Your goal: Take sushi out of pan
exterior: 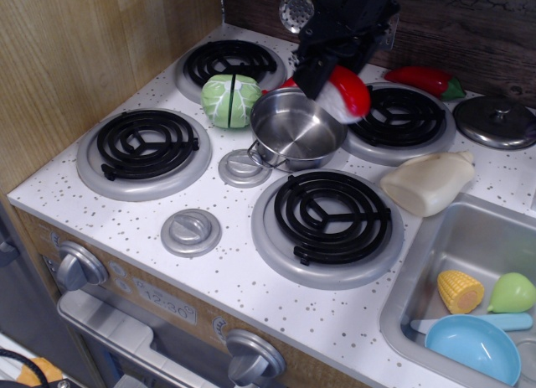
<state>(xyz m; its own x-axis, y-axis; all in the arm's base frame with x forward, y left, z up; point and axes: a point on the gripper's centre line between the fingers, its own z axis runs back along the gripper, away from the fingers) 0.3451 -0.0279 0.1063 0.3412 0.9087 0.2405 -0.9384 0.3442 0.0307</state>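
Note:
The sushi (347, 94), glossy red over white, hangs in the air above the pan's right rim, held by my black gripper (328, 76), which is shut on it. The pan (297, 138), a small shiny steel pot with wire loop handles, stands between the burners in the middle of the stove and its inside shows bare. The arm comes down from the top of the view and hides part of the back wall.
A green cabbage (231, 100) sits left of the pan. A cream bottle (429, 183) lies to the right. A red chili (423, 80) and a steel lid (497, 120) are at the back right. The sink (435, 245) holds corn, a pear and a blue bowl (473, 348).

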